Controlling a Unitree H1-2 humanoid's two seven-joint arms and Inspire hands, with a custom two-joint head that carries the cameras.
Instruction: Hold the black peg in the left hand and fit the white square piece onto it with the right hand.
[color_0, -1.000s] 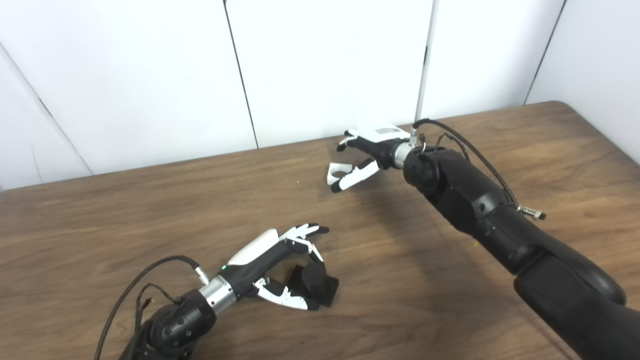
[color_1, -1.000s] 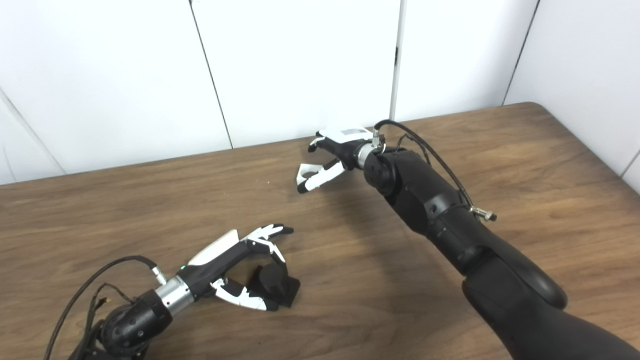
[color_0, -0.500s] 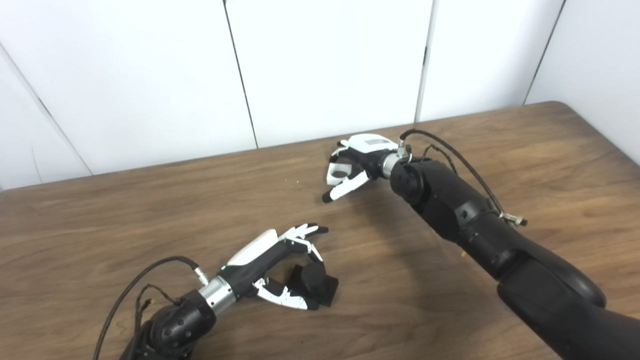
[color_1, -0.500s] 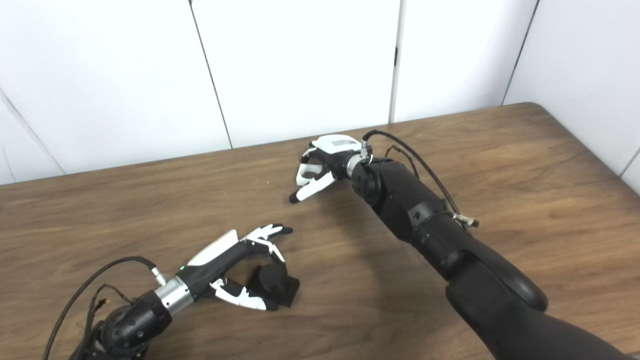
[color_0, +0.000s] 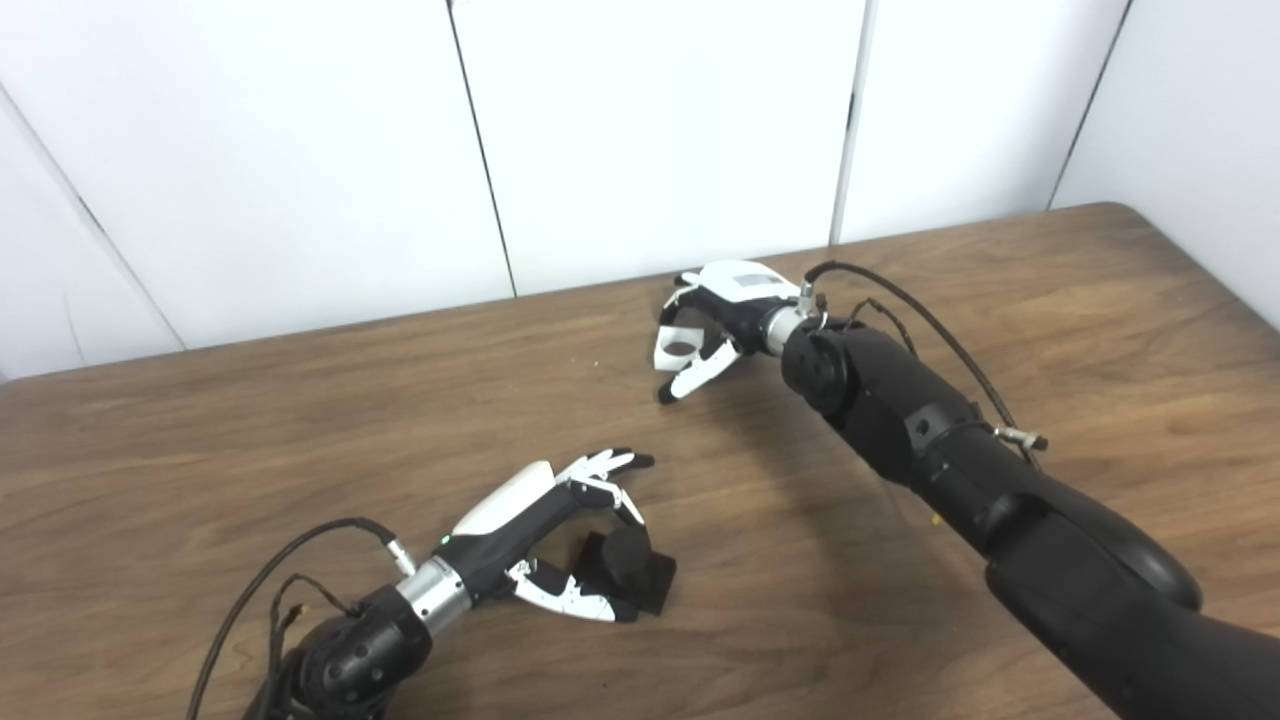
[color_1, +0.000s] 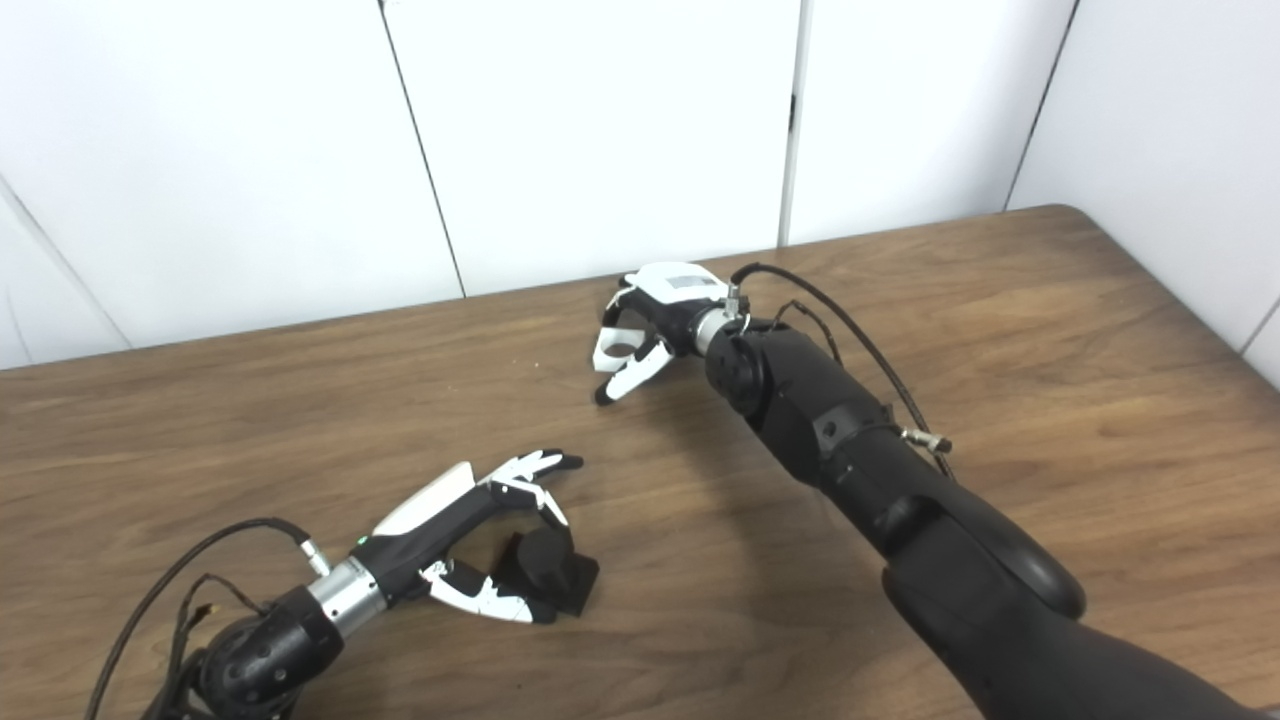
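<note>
The black peg (color_0: 625, 570) lies on the wooden table (color_0: 300, 420) at the front, on its square base. My left hand (color_0: 545, 530) is open around it, fingers arched above it and thumb low in front, not closed on it. The white square piece (color_0: 678, 347), with a round hole, sits at the back middle of the table. My right hand (color_0: 715, 315) covers it, its fingers curled over the far side and its thumb by the near edge, not yet closed on the piece, which is still low at the table.
White wall panels (color_0: 650, 130) stand right behind the table's back edge, close to my right hand. The table's right corner (color_0: 1130, 215) is at the far right. Cables (color_0: 300, 560) loop off both wrists.
My right hand came left and down over the white piece and curled its fingers and thumb around it. The piece has hardly moved. My left hand stayed open around the peg.
</note>
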